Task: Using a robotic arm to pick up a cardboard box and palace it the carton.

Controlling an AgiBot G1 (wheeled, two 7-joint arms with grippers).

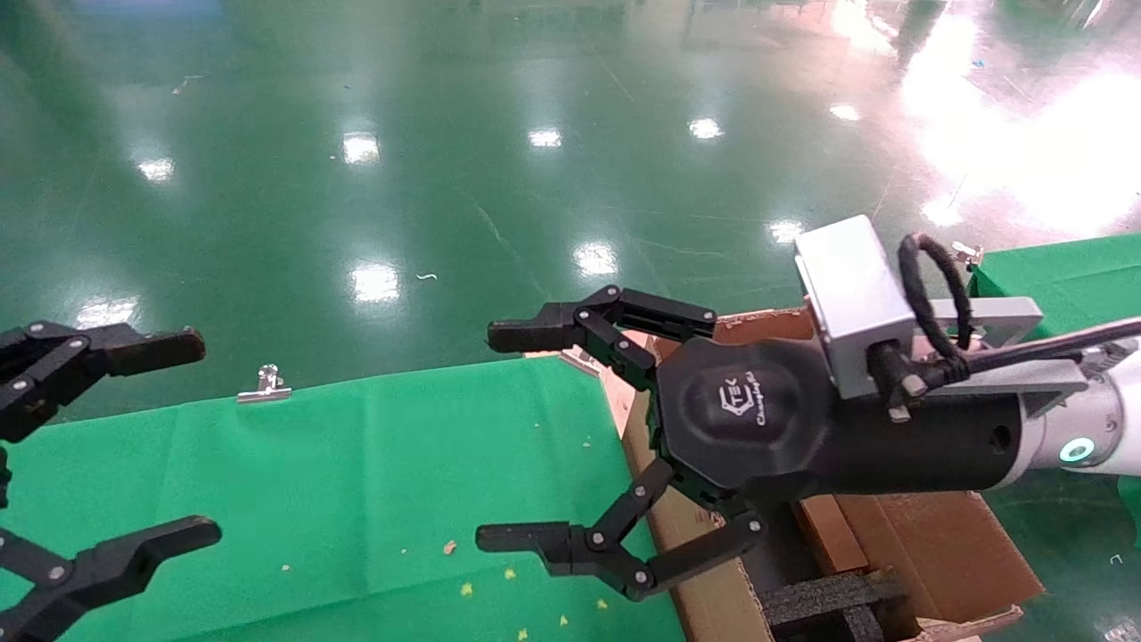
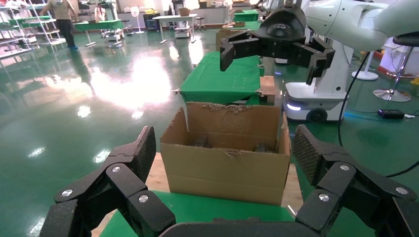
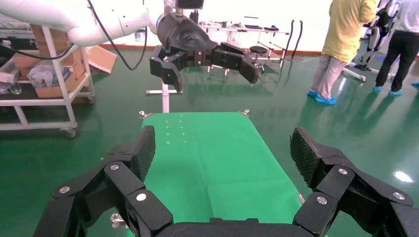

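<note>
The carton (image 1: 945, 544) stands open past the right end of the green table (image 1: 357, 481), with black foam blocks (image 1: 829, 602) inside. It also shows in the left wrist view (image 2: 225, 168), with torn flap edges. My right gripper (image 1: 495, 437) on the white arm (image 1: 1114, 419) is open and empty. It hovers over the carton's table-side edge and reaches over the table. My left gripper (image 1: 192, 437) is open and empty above the table's left end. Each wrist view shows the other gripper open across the table, the right one (image 2: 272, 54) and the left one (image 3: 207, 57). The small cardboard box is in view.
A metal clip (image 1: 265, 385) holds the cloth at the table's far edge. Glossy green floor lies beyond. A second green table (image 1: 1061, 276) is at the far right. A shelf cart (image 3: 44, 89) and two people (image 3: 341, 44) stand farther off.
</note>
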